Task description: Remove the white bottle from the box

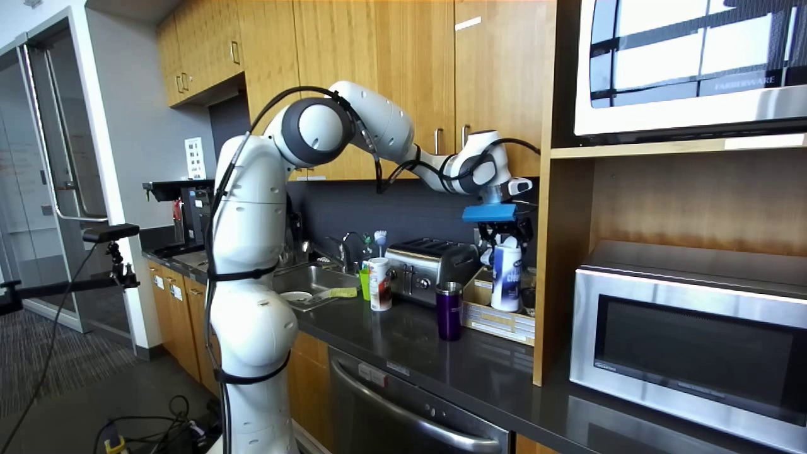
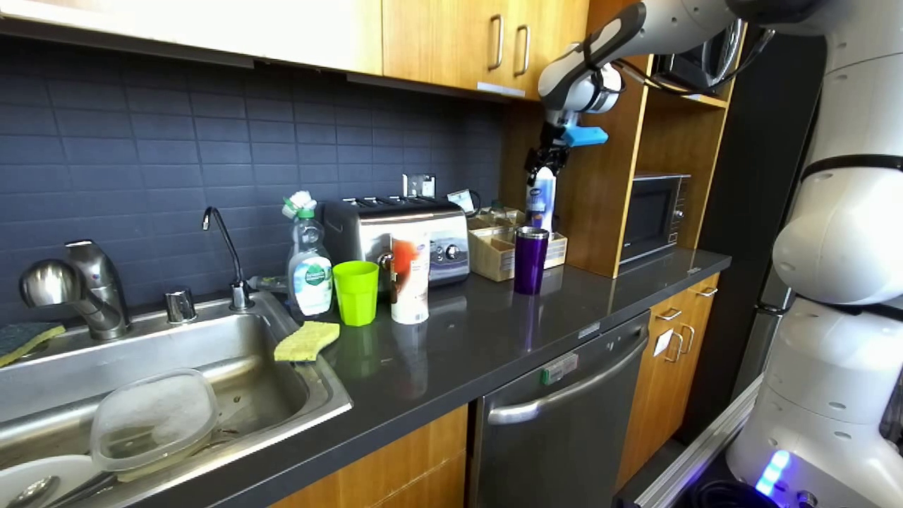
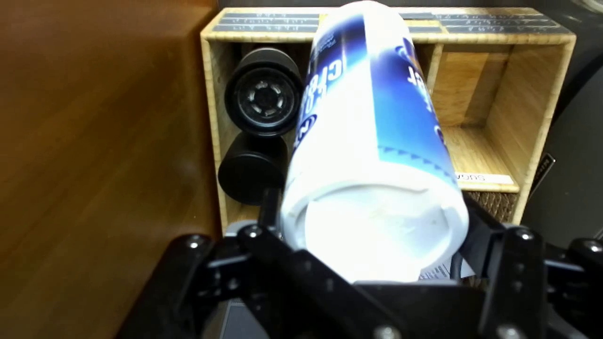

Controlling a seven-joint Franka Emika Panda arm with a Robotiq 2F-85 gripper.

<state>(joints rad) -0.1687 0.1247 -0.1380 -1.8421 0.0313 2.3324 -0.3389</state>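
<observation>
1. Clamped in gripper (image 1: 506,239), in an exterior view: upper end of white bottle (image 1: 506,277), approx. upright, w/ base showing in front of wall of box (image 1: 495,320). Can't tell if touching rim. Nr box: purple tumbler (image 1: 449,315); behind tumbler, toaster (image 1: 421,271).
2. In an exterior view, same grip; base of bottle partly behind tumbler rim, box btwn toaster & wood panel (image 2: 600,197). Further along: red-&-white canister (image 2: 410,282), green cup (image 2: 356,293), then sink (image 2: 328,391).
3. Wrist view: w/ fingers (image 3: 271,209) on either side of bottle's nr end; far end overlapping labelled box wall. Down in box compartments: black containers (image 3: 264,99) left of bottle, "SUGA" strip (image 3: 485,179) right of it.
</observation>
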